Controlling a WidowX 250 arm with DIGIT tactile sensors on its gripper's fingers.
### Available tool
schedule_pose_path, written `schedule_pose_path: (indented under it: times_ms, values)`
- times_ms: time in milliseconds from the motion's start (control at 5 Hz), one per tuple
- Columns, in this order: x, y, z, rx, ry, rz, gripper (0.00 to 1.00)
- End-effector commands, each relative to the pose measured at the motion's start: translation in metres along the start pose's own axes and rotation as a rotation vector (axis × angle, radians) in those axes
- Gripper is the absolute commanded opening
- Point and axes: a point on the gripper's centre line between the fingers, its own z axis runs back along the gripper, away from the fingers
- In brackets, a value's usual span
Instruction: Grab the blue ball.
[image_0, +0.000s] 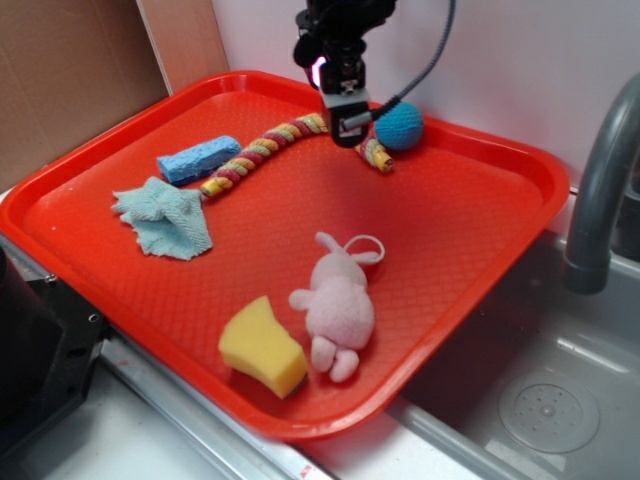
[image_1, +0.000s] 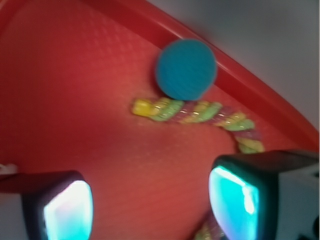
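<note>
The gripper (image_1: 150, 205), its fingers spread and holding nothing, hangs over the twisted rope (image_1: 200, 112), and the blue ball (image_1: 185, 69) lies beyond it at about one o'clock, touching the rope against the red tray's (image_1: 260, 90) rim.

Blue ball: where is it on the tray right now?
In the exterior view, the blue ball sits at the tray's far edge, touching the rope's end, just right of the gripper.
</note>
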Motion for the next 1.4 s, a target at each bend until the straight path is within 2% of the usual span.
schedule_pose_path:
  times_ms: [0,200,400,600,800,1000,1200]
  values:
    - [0.007,0.001,-0.002,-0.053,-0.044,0.301,1.00]
    - [0.035,0.004,-0.013,-0.117,-0.096,0.382,1.00]
    - [0.050,-0.003,-0.022,-0.068,-0.068,0.459,1.00]
    - [0.061,0.000,-0.032,-0.042,-0.112,0.470,1.00]
    - [0.073,0.003,-0.039,-0.042,-0.140,0.426,1.00]
    - [0.082,0.000,-0.052,-0.013,-0.084,0.411,0.79]
    - [0.078,-0.001,-0.055,0.005,-0.066,0.435,0.00]
